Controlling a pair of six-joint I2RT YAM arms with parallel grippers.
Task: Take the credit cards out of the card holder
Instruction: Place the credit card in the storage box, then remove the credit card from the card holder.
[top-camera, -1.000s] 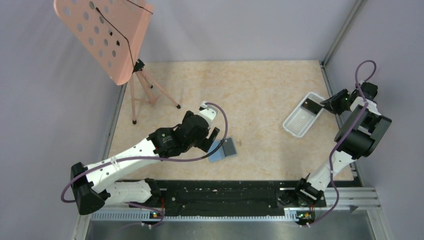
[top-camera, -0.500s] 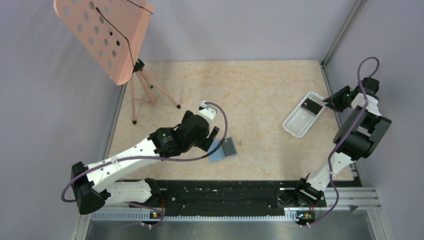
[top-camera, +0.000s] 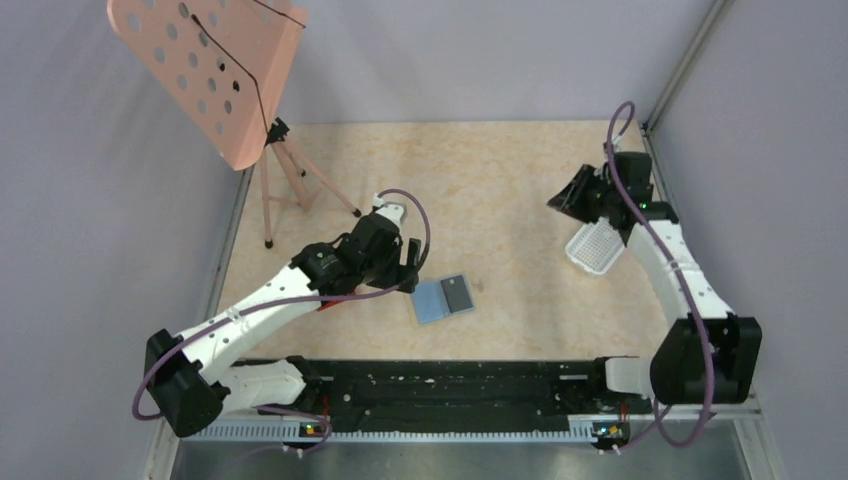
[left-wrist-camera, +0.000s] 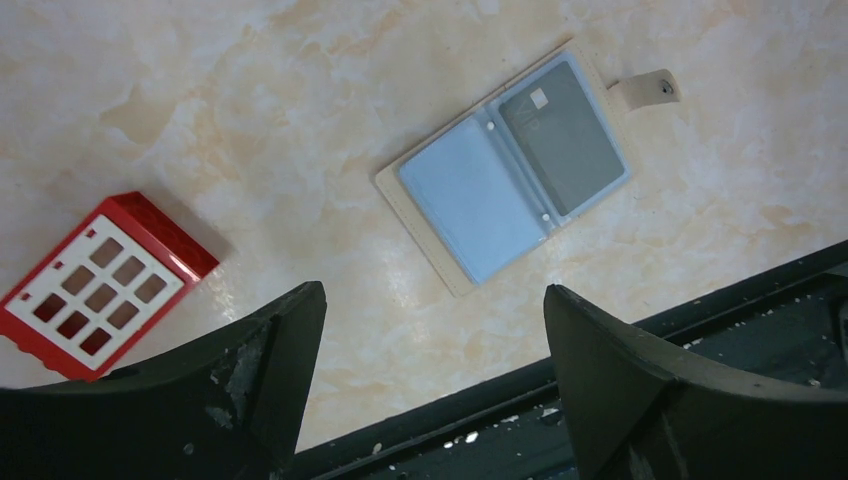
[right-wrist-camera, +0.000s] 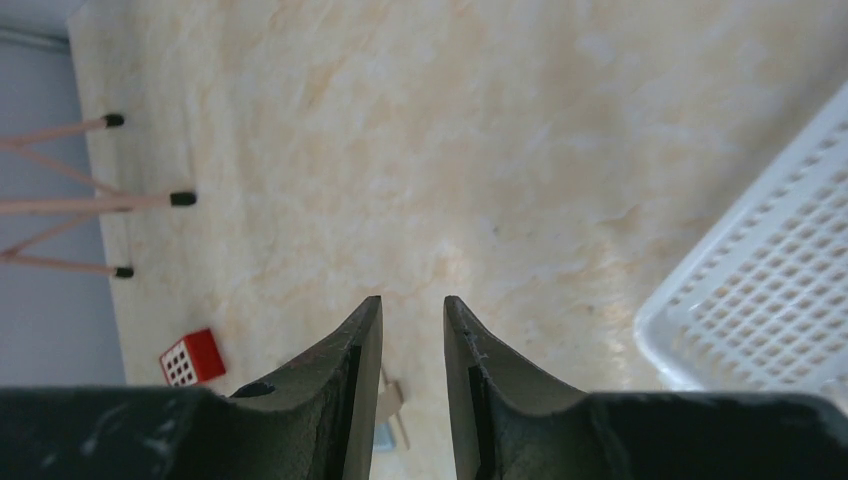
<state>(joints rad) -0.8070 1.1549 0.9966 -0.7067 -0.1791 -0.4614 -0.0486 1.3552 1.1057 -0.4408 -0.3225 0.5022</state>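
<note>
Counter (top-camera: 520, 180) first: the left gripper (left-wrist-camera: 432, 290) is spread wide, with the card holder (left-wrist-camera: 470, 200) just ahead of it. The right gripper (right-wrist-camera: 412, 300), slightly apart and empty, left the tray (right-wrist-camera: 760, 300). One credit card (left-wrist-camera: 562, 135) is still inside.

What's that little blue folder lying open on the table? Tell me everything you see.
It is a card holder, a small bifold lying open and flat on the table. Its inner face is two light blue pockets with a centre crease; the rim and closing tab are tan. One pocket holds a dark grey card; the other looks empty. Nothing else touches it.
</note>
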